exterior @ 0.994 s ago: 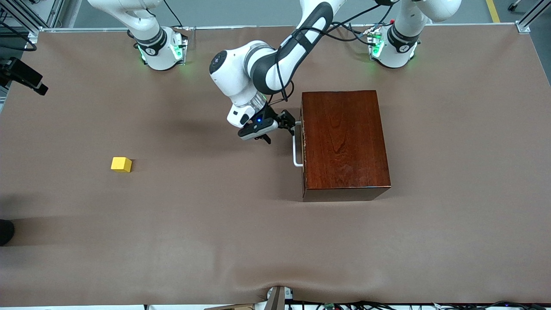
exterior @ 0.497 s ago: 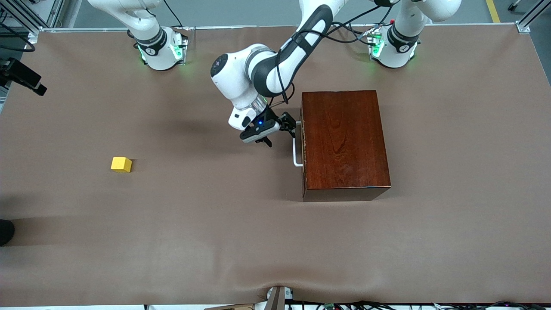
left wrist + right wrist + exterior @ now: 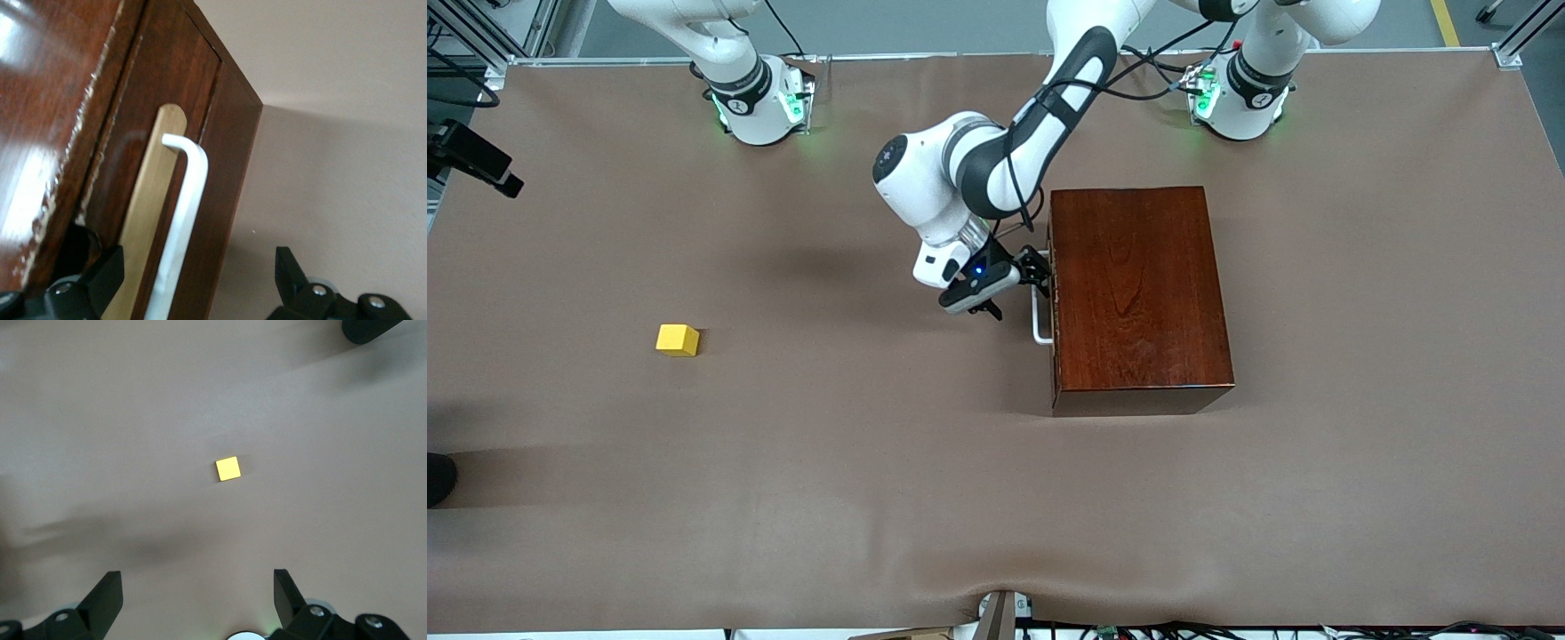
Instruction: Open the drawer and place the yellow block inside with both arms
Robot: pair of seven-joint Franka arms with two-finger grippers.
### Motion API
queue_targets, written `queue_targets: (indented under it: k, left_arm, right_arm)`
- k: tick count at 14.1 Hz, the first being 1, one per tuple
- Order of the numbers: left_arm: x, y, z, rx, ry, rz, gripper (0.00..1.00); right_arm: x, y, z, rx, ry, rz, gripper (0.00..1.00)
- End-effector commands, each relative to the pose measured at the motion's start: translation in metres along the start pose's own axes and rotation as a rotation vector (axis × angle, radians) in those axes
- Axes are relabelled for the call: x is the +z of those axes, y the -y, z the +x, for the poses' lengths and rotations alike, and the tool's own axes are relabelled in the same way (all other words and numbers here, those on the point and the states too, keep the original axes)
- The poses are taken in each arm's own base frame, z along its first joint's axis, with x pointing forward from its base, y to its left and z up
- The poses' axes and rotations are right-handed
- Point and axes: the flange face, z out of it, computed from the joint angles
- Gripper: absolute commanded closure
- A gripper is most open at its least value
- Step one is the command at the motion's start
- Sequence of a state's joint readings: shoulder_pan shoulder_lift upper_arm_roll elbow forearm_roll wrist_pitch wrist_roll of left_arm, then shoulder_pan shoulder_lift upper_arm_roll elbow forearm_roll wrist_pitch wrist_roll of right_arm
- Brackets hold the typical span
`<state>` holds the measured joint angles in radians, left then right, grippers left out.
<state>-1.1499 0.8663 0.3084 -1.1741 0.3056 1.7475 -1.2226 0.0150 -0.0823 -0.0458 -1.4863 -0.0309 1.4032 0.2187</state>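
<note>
Brown table mat, drawer (image 3: 1055,293) shut. My left gripper (image 3: 193,280) straddles the white handle (image 3: 181,227) wide open, holding nothing — I'd centre the bar, then pinch. Right gripper (image 3: 193,593) (waiting, also spread empty) hangs high over the yellow block (image 3: 227,468).

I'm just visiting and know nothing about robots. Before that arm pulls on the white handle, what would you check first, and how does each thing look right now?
1. Left gripper open, a finger each side of the white handle: ok.
2. Fingers closed on the handle: not ok, they are apart.
3. Drawer shut in the wooden box, ready to be pulled: ok.
4. Yellow block alone on the table, toward the right arm's end, away from the drawer's front: ok.
5. Right gripper open, high over the block, waiting: ok.
6. Whether the box will stay put when pulled: cannot tell.
</note>
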Motion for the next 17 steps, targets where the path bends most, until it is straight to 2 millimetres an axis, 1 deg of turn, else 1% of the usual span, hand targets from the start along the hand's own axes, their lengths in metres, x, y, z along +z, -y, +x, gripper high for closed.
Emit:
queue_targets:
  k: [1, 6, 10, 15, 17]
  left_arm:
    - [-0.001, -0.002, 0.006, -0.024, -0.008, -0.008, 0.00]
    - [-0.006, -0.011, 0.005, -0.070, 0.009, -0.086, 0.00]
    - [0.002, -0.017, 0.000, -0.079, 0.015, -0.087, 0.00]
    - [0.002, -0.018, -0.003, -0.091, 0.042, -0.096, 0.00]
    - [0.000, -0.022, -0.005, -0.099, 0.060, -0.133, 0.00]
  right_arm:
    - [-0.003, -0.002, 0.001, 0.012, -0.006, -0.010, 0.00]
    - [-0.003, -0.002, 0.001, 0.012, -0.006, -0.010, 0.00]
    - [-0.003, -0.002, 0.001, 0.011, -0.007, -0.012, 0.00]
    - [-0.003, -0.002, 0.001, 0.011, -0.007, -0.015, 0.00]
    - [-0.003, -0.002, 0.001, 0.010, -0.008, -0.016, 0.00]
